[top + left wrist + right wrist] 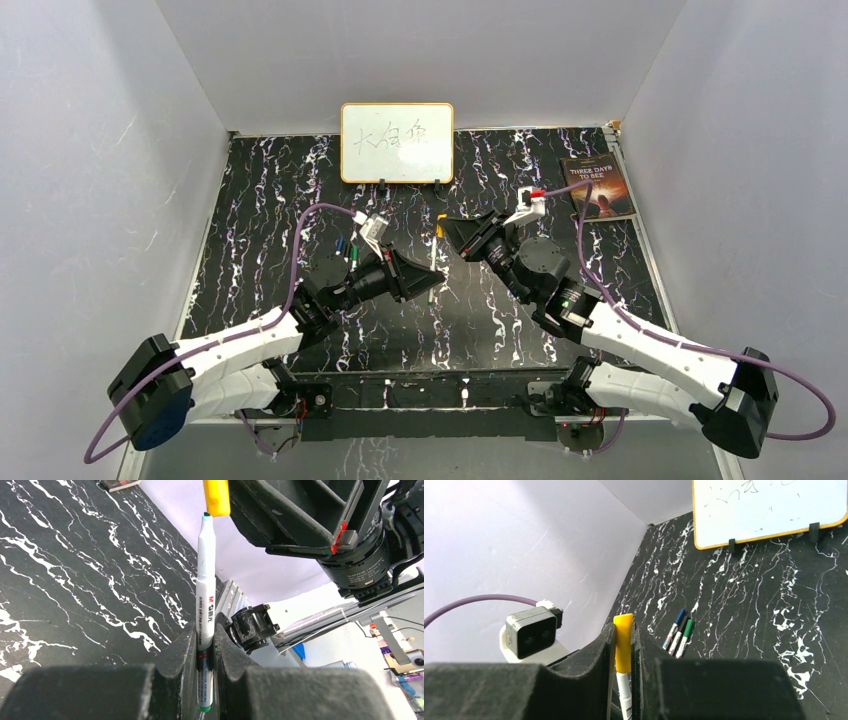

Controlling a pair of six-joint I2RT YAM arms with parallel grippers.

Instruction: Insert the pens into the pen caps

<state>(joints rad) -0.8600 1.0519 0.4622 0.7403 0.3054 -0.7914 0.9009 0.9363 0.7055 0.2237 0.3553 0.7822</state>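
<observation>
My left gripper (203, 630) is shut on a whitish pen (206, 580) with a green end and holds it above the table. The pen's dark tip meets the open end of the yellow cap (216, 497). My right gripper (624, 627) is shut on that yellow cap (623, 645), and the pen barrel (625, 695) shows just below it. In the top view the two grippers (437, 278) (445, 225) face each other at mid-table. Three pens (679, 635) wearing blue, black and green caps lie side by side on the table, also visible in the top view (346, 247).
A small whiteboard (397, 142) stands at the back edge of the black marbled table (260, 200). A book (598, 187) lies at the back right. White walls enclose the table on three sides.
</observation>
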